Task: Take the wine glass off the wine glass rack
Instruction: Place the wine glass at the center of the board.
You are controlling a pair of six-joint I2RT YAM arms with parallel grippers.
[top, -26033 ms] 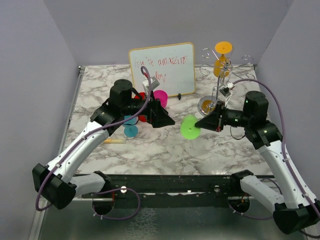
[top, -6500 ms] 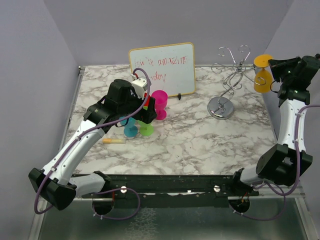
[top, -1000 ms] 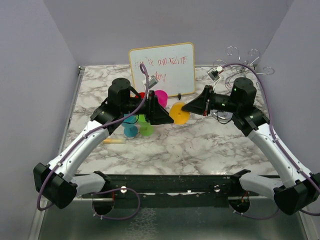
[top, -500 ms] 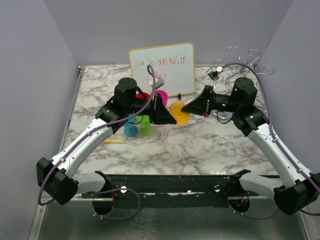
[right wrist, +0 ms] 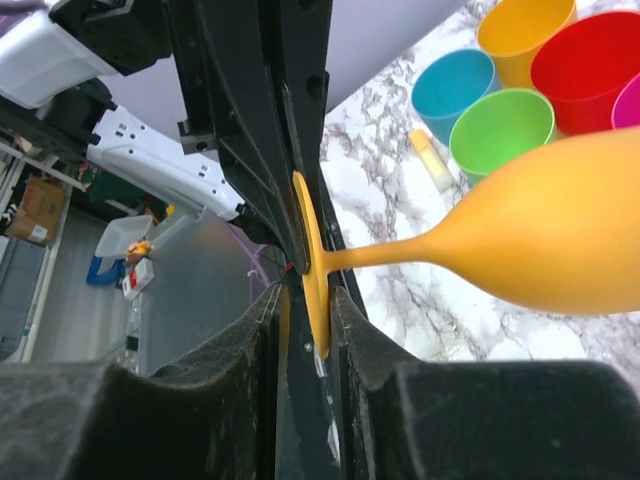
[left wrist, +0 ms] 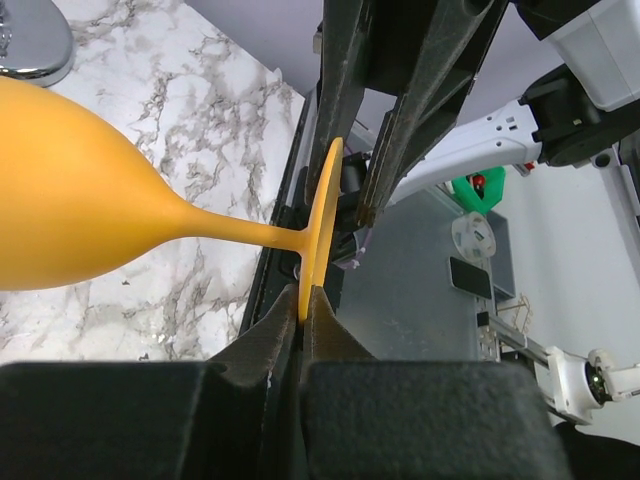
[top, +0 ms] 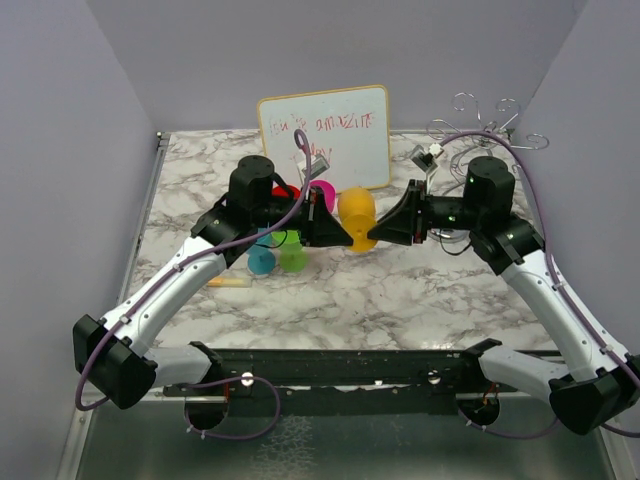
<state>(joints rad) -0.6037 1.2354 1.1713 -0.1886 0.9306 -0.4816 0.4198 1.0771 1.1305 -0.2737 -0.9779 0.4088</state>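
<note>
Marble table [top: 400,290], lavender walls [top: 60,150], wine glass rack [top: 488,118] back-right.

wine glass [top: 356,212]: plain orange
wine glass rack [top: 487,114]: shiny silver wire
bench [top: 400,290]: white marble, grey veins
whiteboard [top: 340,150]: white, red scribble, pale wooden frame
cups [right wrist: 500,130]: teal, green, red, pink

The glass [left wrist: 90,215] is looking like smooth, matt orange plastic. The rack [top: 487,112] is gleaming as thin silver wire, its base [left wrist: 28,42] showing mirror-polished metal. The counter [top: 400,290] is showing white marble veined grey, with a faint sheen. The cups [right wrist: 500,130] are reading as smooth coloured plastic. The left hand [left wrist: 302,305] and right hand [right wrist: 310,300] are looking matt black and finely grained, like hard plastic.
</note>
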